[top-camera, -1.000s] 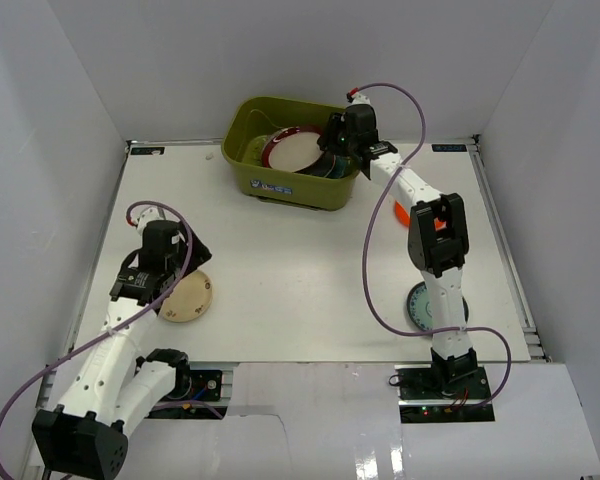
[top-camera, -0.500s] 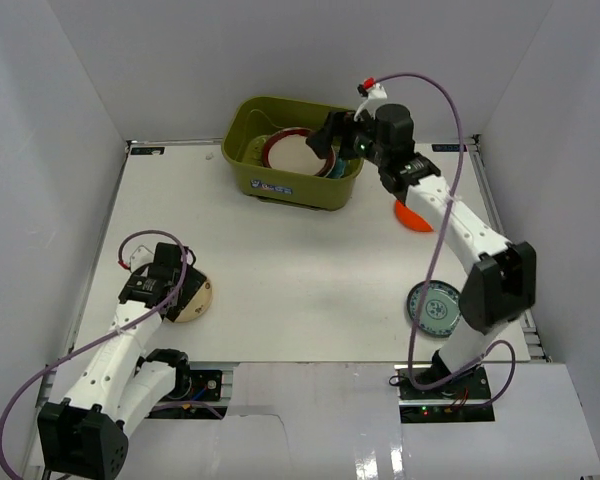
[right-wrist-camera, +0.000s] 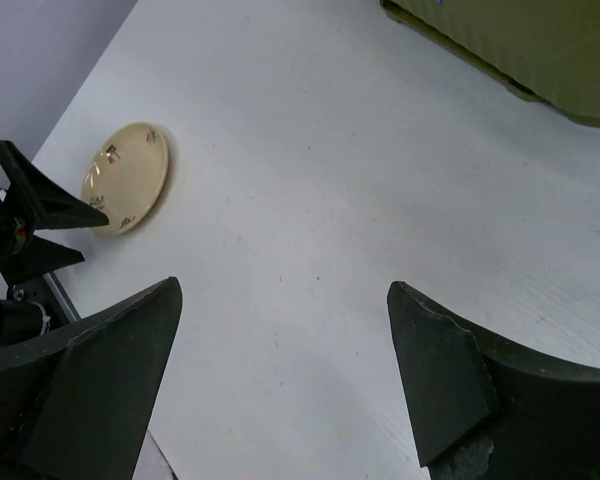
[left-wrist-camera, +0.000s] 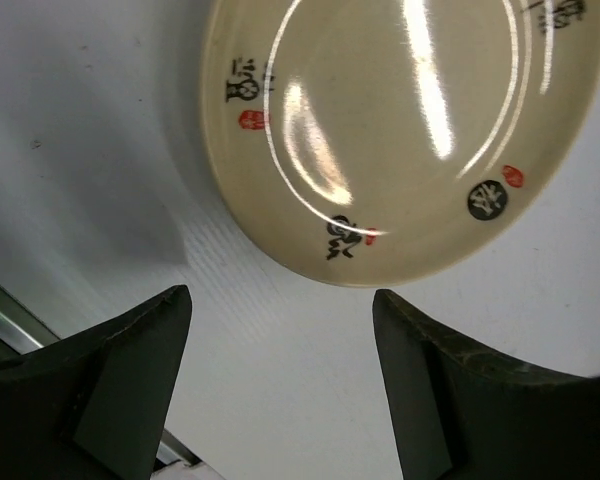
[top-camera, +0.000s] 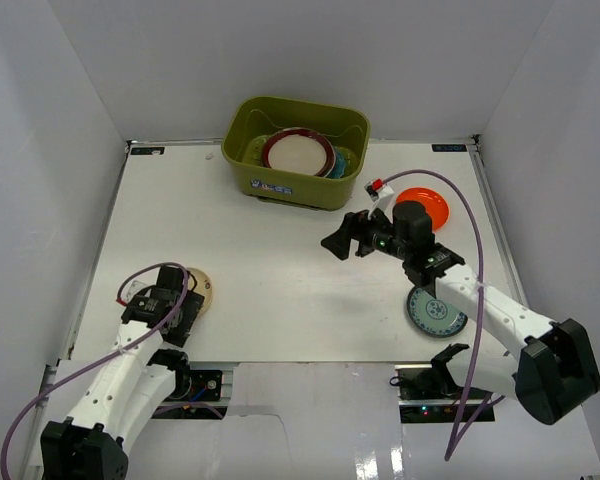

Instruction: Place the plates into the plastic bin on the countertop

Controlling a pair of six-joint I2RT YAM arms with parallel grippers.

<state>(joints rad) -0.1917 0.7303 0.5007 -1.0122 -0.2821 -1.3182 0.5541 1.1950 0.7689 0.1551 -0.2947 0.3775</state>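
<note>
The olive-green plastic bin [top-camera: 242,178] stood at the upper middle of the top view, on the white counter [top-camera: 280,265] against the back wall. Inside it lay the dark-red-rimmed plate [top-camera: 298,152] with its pale centre up. A teal plate [top-camera: 342,166] showed just past its right edge.

Three plates lay on the counter outside the bin. The orange plate [top-camera: 427,205] sat right of the bin, near the right wall. The small blue-green patterned plate [top-camera: 432,312] lay at the lower right, partly under the right arm. The cream plate [top-camera: 200,288] lay at the lower left, well apart from the bin.

The left hand [top-camera: 180,308] hung low at the cream plate's near edge, its fingers spread and gripping nothing. In the left wrist view the two dark fingers [left-wrist-camera: 130,370] filled the lower corners. The glossy cream plate [left-wrist-camera: 400,130] with its small printed marks lay just above the gap between them, flat on the counter.

The right hand [top-camera: 345,240] hovered over the bare middle of the counter, pointing left, fingers spread wide and empty. Its wrist view showed the cream plate [right-wrist-camera: 126,177] at the far left, and a corner of the bin [right-wrist-camera: 520,40] at the upper right.
</note>
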